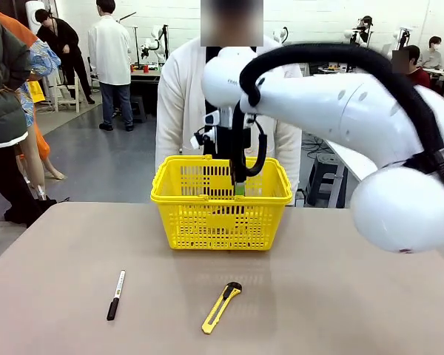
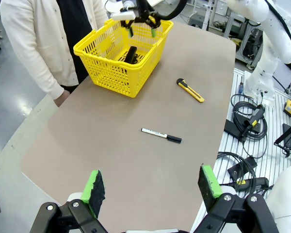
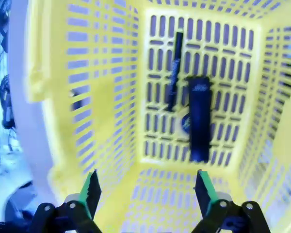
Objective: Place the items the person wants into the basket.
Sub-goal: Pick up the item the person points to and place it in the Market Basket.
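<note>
Inside the basket [image 3: 111, 121], on its floor: stapler [image 3: 200, 119], pen [image 3: 173, 68] just beside it, tape measure [image 3: 185, 122] partly under the stapler. Right gripper [image 3: 146, 191] hangs over the basket, fingers apart, nothing between them. Left gripper [image 2: 153, 187] fingers apart too, above the near surface [image 2: 111, 145]. Marker [image 1: 115, 294] and utility knife [image 1: 221, 307] lie on the surface. Person [image 1: 181, 103] stands behind the basket.
</note>
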`<state>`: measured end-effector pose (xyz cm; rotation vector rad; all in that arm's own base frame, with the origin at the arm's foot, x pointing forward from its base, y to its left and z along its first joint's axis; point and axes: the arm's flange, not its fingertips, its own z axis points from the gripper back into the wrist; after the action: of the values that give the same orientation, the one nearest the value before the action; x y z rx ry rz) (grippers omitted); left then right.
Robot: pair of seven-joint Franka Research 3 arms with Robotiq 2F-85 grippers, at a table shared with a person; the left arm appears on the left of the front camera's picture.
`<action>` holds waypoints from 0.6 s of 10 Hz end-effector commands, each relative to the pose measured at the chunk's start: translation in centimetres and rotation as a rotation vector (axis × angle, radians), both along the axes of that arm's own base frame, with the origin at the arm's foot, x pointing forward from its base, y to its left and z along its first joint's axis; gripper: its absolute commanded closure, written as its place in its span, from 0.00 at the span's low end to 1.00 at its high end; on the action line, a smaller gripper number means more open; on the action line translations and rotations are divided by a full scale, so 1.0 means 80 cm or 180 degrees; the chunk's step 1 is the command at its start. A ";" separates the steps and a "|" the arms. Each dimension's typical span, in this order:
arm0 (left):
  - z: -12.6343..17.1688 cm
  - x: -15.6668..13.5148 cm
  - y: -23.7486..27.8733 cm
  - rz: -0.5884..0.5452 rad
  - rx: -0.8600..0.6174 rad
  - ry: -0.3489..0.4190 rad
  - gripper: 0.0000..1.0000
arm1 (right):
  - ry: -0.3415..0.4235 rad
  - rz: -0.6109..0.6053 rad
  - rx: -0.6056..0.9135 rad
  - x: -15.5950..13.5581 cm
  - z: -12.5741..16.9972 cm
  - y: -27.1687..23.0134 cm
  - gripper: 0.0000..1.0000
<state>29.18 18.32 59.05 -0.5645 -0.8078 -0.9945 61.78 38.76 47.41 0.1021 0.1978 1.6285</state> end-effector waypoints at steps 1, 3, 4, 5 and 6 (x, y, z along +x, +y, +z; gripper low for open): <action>0.001 -0.001 0.001 -0.0012 -0.0031 -0.0034 0.00 | 0.0043 -0.0435 -0.0103 -0.093 0.009 -0.052 0.00; 0.001 -0.001 0.001 -0.0012 -0.0031 -0.0034 0.00 | -0.0065 -0.0812 -0.0029 -0.158 0.021 -0.100 0.00; 0.001 -0.001 0.001 -0.0012 -0.0031 -0.0034 0.00 | -0.0170 -0.1001 0.0002 -0.195 0.025 -0.123 0.00; 0.001 -0.001 0.001 -0.0012 -0.0031 -0.0034 0.00 | -0.0211 -0.1174 -0.0006 -0.221 0.024 -0.141 0.00; 0.001 -0.001 0.001 -0.0012 -0.0031 -0.0034 0.00 | -0.0232 -0.1350 -0.0026 -0.242 0.023 -0.159 0.00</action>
<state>29.18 18.33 59.04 -0.5646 -0.8078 -0.9941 51.04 30.86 54.72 0.0818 0.1589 1.2612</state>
